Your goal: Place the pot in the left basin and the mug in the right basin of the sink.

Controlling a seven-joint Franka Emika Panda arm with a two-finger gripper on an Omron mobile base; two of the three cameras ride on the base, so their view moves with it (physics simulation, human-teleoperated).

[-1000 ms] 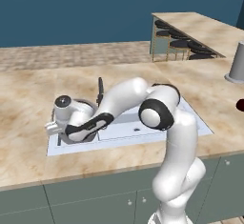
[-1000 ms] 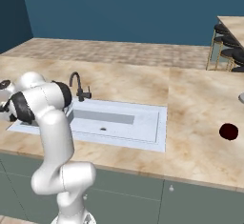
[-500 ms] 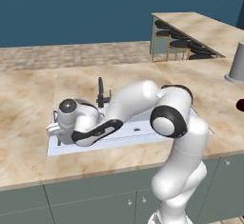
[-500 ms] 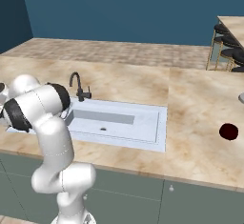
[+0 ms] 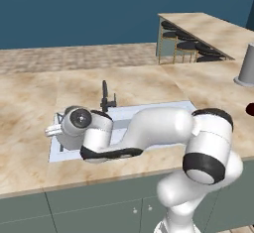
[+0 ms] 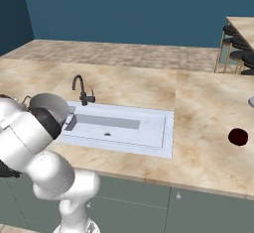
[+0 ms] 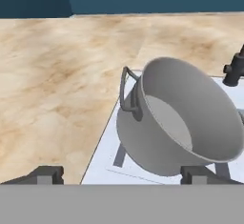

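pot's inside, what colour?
Plain grey metal, lighter on the flat bottom. The pot shows best in the hand view, tilted at the sink's left end.

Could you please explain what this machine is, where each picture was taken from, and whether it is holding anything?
This is a white robot arm on a driving base in a simulated kitchen. Two pictures come from cameras on the base, behind the arm to its left and right. The third looks along its tool, whose two dark tips stand wide apart, gripping nothing. Just ahead, the grey pot sits tilted at the sink's left end, where the left basin lies. The right basin holds nothing. The dark red mug stands on the counter, right of the sink. A black faucet rises behind it.
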